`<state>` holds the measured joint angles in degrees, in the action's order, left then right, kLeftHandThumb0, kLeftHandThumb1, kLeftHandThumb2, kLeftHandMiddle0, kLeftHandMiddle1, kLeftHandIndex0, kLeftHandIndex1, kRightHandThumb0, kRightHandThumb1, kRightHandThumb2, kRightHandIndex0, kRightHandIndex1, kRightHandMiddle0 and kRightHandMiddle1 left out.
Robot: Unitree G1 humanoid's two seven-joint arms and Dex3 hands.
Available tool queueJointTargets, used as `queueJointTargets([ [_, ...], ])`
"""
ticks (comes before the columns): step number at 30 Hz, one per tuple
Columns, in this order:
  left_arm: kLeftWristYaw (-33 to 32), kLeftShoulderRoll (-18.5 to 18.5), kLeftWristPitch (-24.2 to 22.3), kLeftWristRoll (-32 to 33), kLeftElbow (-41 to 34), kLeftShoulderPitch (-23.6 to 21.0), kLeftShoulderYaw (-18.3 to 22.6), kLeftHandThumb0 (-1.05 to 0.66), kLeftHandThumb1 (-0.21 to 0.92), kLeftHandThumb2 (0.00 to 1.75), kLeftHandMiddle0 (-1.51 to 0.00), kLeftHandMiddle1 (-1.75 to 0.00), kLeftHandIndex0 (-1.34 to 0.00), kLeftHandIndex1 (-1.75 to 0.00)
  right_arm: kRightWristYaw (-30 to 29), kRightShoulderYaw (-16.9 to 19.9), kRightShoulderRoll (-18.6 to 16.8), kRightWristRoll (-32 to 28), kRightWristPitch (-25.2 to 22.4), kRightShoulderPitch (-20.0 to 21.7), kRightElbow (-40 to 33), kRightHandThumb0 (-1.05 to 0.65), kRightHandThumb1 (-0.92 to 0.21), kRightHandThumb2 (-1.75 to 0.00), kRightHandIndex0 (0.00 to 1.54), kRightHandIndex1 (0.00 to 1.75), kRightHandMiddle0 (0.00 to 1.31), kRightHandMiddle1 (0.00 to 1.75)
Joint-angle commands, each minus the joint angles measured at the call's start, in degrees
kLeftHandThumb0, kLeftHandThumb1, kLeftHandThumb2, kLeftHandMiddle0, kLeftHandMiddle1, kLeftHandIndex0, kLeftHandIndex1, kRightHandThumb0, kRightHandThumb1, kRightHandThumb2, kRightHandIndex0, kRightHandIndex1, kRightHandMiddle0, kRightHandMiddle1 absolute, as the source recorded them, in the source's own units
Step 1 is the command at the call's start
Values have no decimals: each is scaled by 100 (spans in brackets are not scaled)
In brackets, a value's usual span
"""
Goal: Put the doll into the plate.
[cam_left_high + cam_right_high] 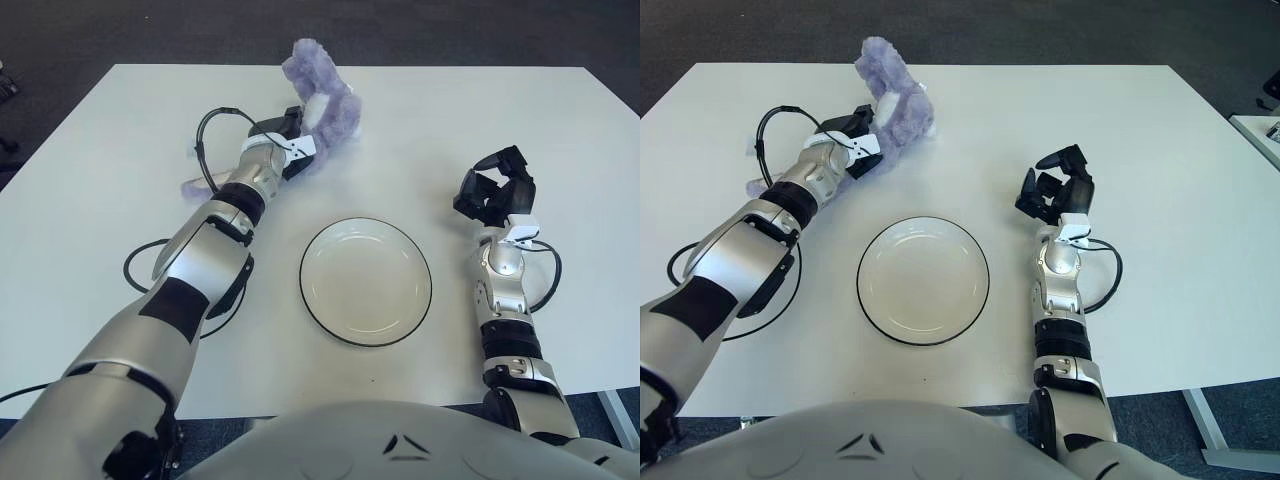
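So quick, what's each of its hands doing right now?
Left hand: closed on the purple doll, at the far side of the table, beyond the plate.
Right hand: holding nothing, fingers closed, right of the plate.

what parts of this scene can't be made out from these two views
1. The left hand's fingers: in both views the purple doll covers where they close on it.
2. The doll's lower body: hidden behind that hand and forearm; only a purple bit shows left of the arm.
3. The doll's face: turned away, not visible in either view.
4. The right hand's palm side: in both views its dark fingers face away, beside the plate.
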<state>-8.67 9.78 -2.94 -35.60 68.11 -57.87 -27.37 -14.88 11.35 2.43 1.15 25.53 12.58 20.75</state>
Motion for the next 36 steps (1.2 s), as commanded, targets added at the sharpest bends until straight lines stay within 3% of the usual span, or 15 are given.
queueJointTargets([
  [1, 173, 154, 46, 50, 1, 502, 4, 55, 12, 155, -77, -175, -99, -175, 23, 31, -165, -58, -23, -691, 546, -46, -39, -123, 130, 175, 56, 175],
  [4, 431, 386, 37, 110, -747, 543, 84, 55, 12, 156, -77, -175, -99, -175, 56, 33, -162, -83, -22, -680, 557, -46, -39, -123, 130, 175, 56, 175],
  [13, 606, 702, 273, 100, -1900, 1024, 112, 56, 11, 156, -78, -175, -99, -175, 134, 63, -183, -173, -52, -660, 563, -46, -39, -123, 129, 175, 56, 175],
  [25, 1029, 1047, 634, 185, -2980, 1416, 259, 56, 10, 158, -79, -175, -101, -175, 136, 61, -214, -188, -145, -660, 533, -46, -40, -122, 129, 175, 55, 175],
  [36, 1631, 1162, 123, 249, -4205, 1747, 515, 57, 9, 159, -80, -175, -100, -175, 136, 45, -231, -207, -346, -670, 411, -46, -40, -121, 128, 175, 55, 175],
])
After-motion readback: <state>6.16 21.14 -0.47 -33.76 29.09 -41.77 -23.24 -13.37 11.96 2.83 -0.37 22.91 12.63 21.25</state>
